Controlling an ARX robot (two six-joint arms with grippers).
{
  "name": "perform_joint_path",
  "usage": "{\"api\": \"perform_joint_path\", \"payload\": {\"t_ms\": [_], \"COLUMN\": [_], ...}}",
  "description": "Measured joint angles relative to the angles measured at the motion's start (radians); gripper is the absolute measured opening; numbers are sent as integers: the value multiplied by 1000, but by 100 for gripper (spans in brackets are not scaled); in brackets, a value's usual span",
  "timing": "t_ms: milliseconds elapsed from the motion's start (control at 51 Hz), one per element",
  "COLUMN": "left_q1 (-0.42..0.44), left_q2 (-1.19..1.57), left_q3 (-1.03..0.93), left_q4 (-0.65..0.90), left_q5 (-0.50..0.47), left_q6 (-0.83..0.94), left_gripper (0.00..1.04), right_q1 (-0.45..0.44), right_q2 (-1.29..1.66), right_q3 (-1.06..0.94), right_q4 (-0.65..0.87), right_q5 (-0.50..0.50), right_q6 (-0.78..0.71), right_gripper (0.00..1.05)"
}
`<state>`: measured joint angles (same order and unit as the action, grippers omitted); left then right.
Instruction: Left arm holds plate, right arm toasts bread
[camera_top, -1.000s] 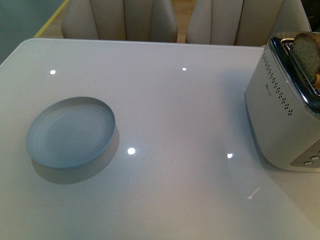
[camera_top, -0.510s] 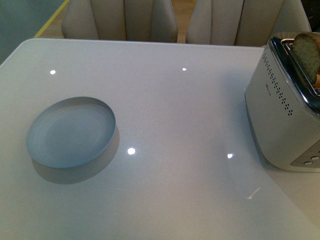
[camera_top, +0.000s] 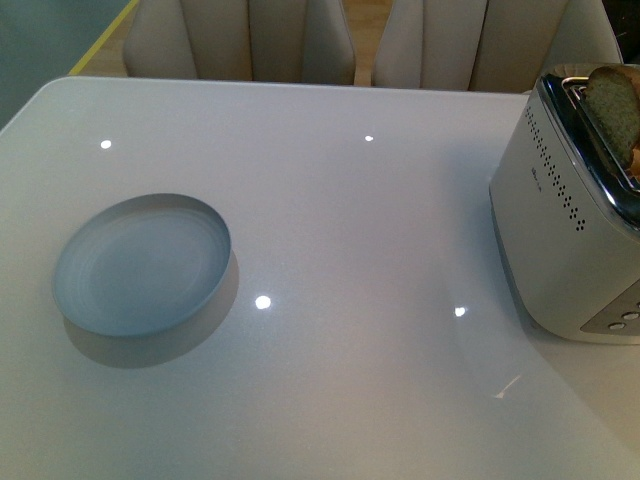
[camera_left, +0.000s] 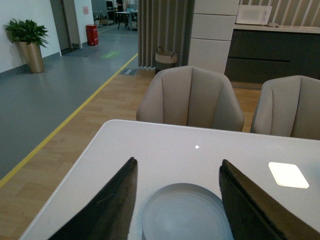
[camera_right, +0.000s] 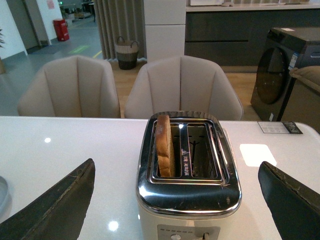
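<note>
The pale blue plate (camera_top: 140, 264) lies flat on the white table at the left, and neither arm shows in the front view. In the left wrist view the plate (camera_left: 184, 212) sits between and just beyond my open left gripper (camera_left: 177, 172), whose dark fingers (camera_left: 112, 205) stand on either side of it without touching. The bread (camera_right: 164, 145) stands upright in one slot of the toaster (camera_right: 187, 192), its top sticking out; the same bread (camera_top: 612, 108) shows at the right edge of the front view. My right gripper (camera_right: 177, 172) is open wide, facing the toaster's front.
The silver toaster (camera_top: 570, 230) stands at the front view's right edge, with buttons and a lever (camera_right: 204, 236) on its front panel. Two beige chairs (camera_top: 245, 40) stand behind the far table edge. The table's left edge (camera_left: 65, 190) lies close to the plate.
</note>
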<state>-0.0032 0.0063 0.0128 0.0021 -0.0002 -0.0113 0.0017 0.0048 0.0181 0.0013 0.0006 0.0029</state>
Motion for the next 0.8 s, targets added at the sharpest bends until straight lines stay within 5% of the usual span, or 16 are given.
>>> {"api": "perform_joint_path", "payload": {"t_ms": [255,804], "left_q1": [0,0], "left_q2": [0,0], "left_q3": [0,0], "left_q4": [0,0], "left_q5": [0,0], "left_q6": [0,2], "left_gripper": [98,97], "right_q1": [0,0], "right_q2": [0,0], "right_q3": [0,0], "right_q4": [0,0], "right_q5": [0,0], "right_q6": [0,0], "right_gripper": [96,96]}}
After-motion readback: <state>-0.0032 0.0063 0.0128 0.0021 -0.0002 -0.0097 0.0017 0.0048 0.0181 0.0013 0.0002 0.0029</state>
